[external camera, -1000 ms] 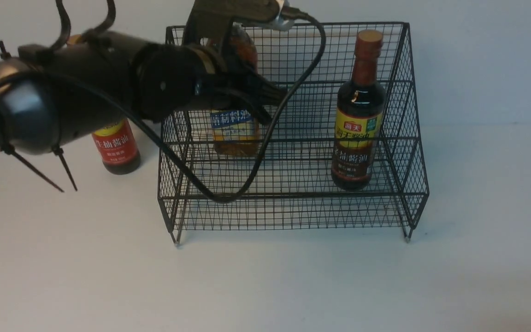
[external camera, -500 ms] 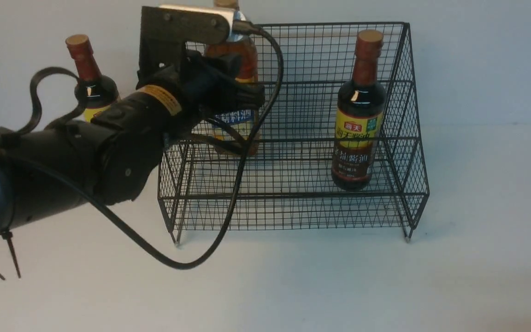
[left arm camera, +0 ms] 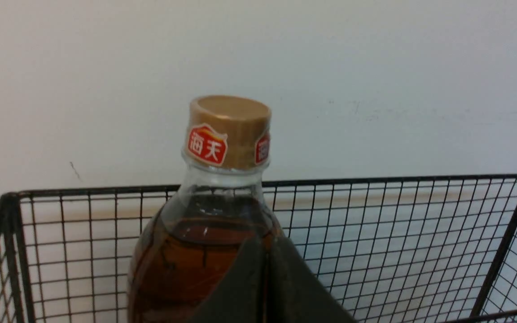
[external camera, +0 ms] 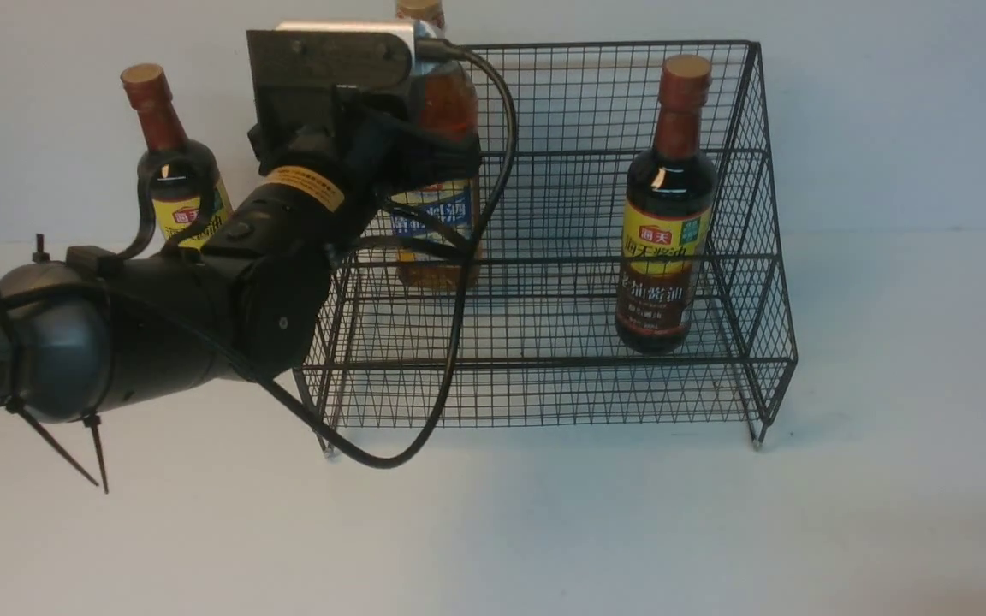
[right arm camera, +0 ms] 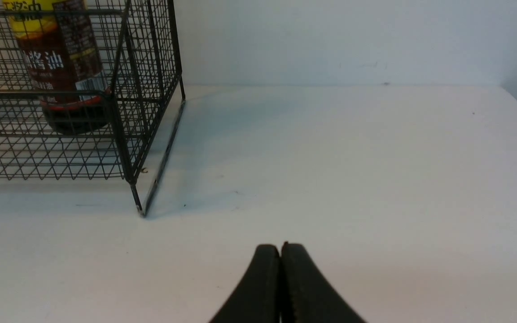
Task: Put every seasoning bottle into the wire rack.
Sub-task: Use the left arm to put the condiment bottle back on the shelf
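The wire rack (external camera: 750, 171) holds two seasoning bottles. The amber bottle (external camera: 437, 257) with the yellow-blue label stands at its back left, and a slim dark bottle (external camera: 664, 231) with a brown lower band stands on the right. Another slim dark bottle (external camera: 169, 162) with a red cap stands on the table outside the rack's left side, half hidden by my left arm. My left gripper (external camera: 467, 162) is shut and empty, close in front of the amber bottle's (left arm camera: 186, 260) shoulder; contact cannot be judged. My right gripper (right arm camera: 281, 246) is shut and empty above bare table right of the rack (right arm camera: 124, 112).
A white wall runs close behind the rack (left arm camera: 375, 215). My left arm's cable (external camera: 450, 342) loops down across the rack's front left corner. The white table (external camera: 544, 530) spreads in front of and to the right of the rack.
My left arm has raised its gripper a little and moved it toward the left, uncovering the red-capped bottle outside the rack. Its gripper stays shut in front of the amber bottle. Both bottles in the rack have not moved.
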Controlling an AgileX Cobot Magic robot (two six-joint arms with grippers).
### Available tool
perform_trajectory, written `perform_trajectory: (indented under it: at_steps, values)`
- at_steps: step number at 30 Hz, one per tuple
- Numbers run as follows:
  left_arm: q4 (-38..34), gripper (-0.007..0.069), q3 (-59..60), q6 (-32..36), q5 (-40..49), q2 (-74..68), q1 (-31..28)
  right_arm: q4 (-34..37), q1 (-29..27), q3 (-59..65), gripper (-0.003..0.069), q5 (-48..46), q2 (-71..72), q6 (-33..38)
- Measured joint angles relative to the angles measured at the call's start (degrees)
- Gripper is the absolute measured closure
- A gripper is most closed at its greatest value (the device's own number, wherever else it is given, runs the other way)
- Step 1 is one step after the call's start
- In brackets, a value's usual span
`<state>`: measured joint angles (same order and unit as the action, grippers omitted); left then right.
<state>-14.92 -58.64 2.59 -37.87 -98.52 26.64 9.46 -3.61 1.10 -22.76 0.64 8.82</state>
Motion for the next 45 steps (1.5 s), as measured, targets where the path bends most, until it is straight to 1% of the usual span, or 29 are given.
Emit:
perform_trajectory:
  at_steps: [9, 15, 23, 29, 33, 37, 45]
  values:
    - [0.41, 0.0629, -2.38, -0.04, 0.82, -3.39, 0.00, 0.00, 0.00, 0.00, 0.0673, 0.00, 0.00, 0.00]
    - [0.64, 0.0629, -6.12, -0.04, 6.24, -4.12, 0.00, 0.00, 0.00, 0.00, 0.0673, 0.00, 0.00, 0.00]
    - [0.82, 0.0629, -6.33, -0.04, 8.63, -5.00, 0.00, 0.00, 0.00, 0.00, 0.0673, 0.00, 0.00, 0.05]
    - [0.82, 0.0629, -6.35, -0.04, 8.60, -6.42, 0.00, 0.00, 0.00, 0.00, 0.0673, 0.00, 0.00, 0.05]
    - [0.03, 0.0629, -6.69, -0.04, 6.60, -8.13, 0.00, 0.00, 0.00, 0.00, 0.0673, 0.00, 0.00, 0.05]
    - [-1.86, 0.0629, -8.92, -0.04, 6.06, -9.58, 0.00, 0.05, 0.00, 0.00, 0.0673, 0.00, 0.00, 0.05]
    - [-2.24, 0.0629, -11.89, 0.08, 6.24, -11.79, 0.00, 0.05, 0.00, 0.00, 0.0673, 0.00, 0.00, 0.05]
